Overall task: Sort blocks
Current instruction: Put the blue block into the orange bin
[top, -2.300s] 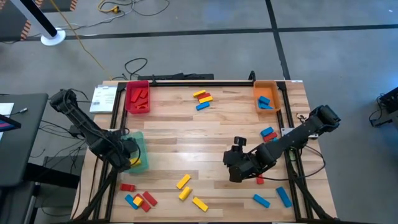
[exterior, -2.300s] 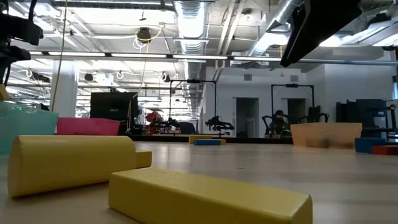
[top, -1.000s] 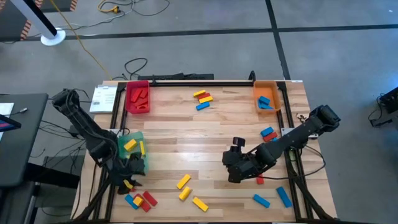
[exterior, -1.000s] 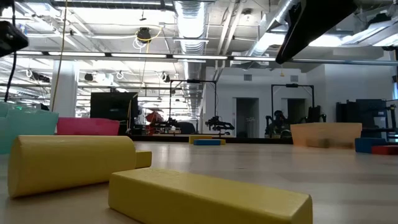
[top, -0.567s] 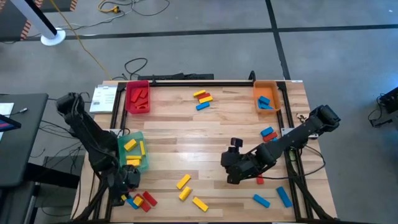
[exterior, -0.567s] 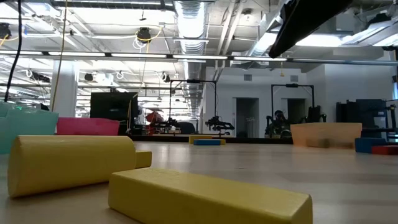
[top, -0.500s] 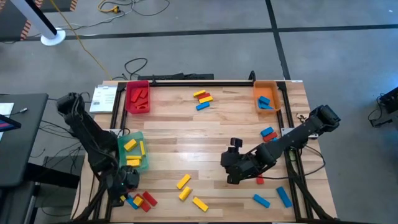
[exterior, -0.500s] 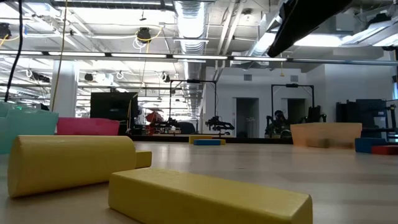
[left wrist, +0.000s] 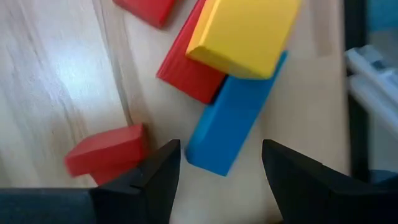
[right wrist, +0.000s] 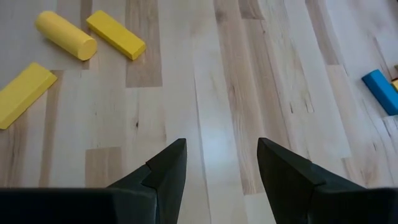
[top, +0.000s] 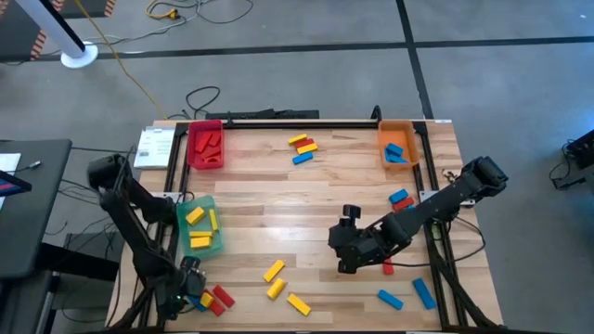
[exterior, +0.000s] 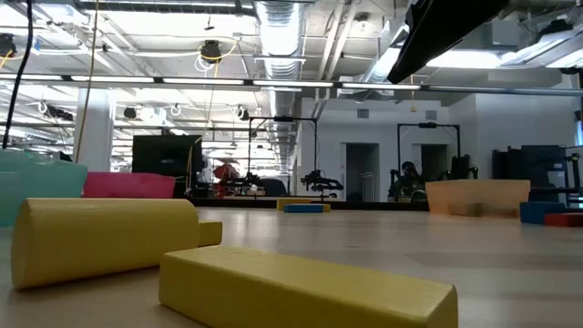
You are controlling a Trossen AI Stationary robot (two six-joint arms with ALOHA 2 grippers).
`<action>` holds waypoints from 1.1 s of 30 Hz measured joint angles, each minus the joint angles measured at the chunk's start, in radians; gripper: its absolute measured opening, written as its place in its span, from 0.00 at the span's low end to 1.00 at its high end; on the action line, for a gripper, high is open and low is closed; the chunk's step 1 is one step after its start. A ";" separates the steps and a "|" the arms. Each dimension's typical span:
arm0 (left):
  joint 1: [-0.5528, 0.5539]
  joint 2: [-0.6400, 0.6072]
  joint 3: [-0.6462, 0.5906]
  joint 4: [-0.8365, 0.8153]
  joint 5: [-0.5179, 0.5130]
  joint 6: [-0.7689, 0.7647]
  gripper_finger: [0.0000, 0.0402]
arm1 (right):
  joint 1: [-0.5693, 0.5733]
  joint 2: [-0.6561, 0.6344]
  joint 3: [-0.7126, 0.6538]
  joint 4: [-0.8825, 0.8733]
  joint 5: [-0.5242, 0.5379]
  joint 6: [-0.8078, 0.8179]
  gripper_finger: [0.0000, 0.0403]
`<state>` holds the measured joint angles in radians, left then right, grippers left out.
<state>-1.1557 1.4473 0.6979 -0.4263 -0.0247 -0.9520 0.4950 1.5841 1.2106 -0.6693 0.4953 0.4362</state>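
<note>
Left claw [top: 188, 289] low over the near-left corner of the counter [top: 325, 199], fingers apart and empty. In its wrist view the gap between the fingers frames the end of a blue block [left wrist: 233, 121]. A yellow block [left wrist: 242, 34] lies across the far end of that blue one, a long red block [left wrist: 189, 65] is pressed against its side, and a shorter red block [left wrist: 106, 152] sits just beside one finger.

Right claw [top: 345, 263] over bare wood, right of centre, fingers apart, nothing between them. Its wrist view shows a yellow cylinder [right wrist: 65, 36] and two flat yellow blocks [right wrist: 115, 34] well ahead, with a blue block [right wrist: 381, 90] off to one side.

Trays: red tray [top: 205, 146] at the far-left with red blocks in it; orange tray [top: 398, 146] at the far-right with blue blocks; green tray [top: 198, 227] on the left edge with yellow blocks.

Loose blocks: a mixed group of four far centre; blue and red pieces near the right edge [top: 401, 199]; two blue ones [top: 422, 293] near-right.
</note>
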 joint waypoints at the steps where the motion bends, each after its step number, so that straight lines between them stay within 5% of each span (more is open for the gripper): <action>1: 0.000 0.013 0.001 -0.003 -0.005 0.010 0.55 | 0.000 0.000 0.000 -0.001 0.000 0.000 0.52; 11: -0.002 0.040 0.004 -0.006 -0.069 0.039 0.53 | -0.007 0.000 0.000 0.001 0.000 0.000 0.52; 19: 0.000 0.041 0.002 -0.006 -0.089 0.081 0.23 | -0.010 0.000 0.000 0.001 0.000 0.000 0.52; 28: 0.020 0.006 0.125 -0.188 -0.060 0.111 0.23 | -0.020 0.000 0.000 0.007 0.000 -0.018 0.52; 33: 0.054 -0.071 0.229 -0.273 -0.183 0.184 0.23 | -0.027 0.000 0.000 0.064 -0.004 -0.060 0.52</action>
<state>-1.1012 1.3760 0.9267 -0.6991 -0.2076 -0.7676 0.4683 1.5841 1.2106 -0.6053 0.4909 0.3759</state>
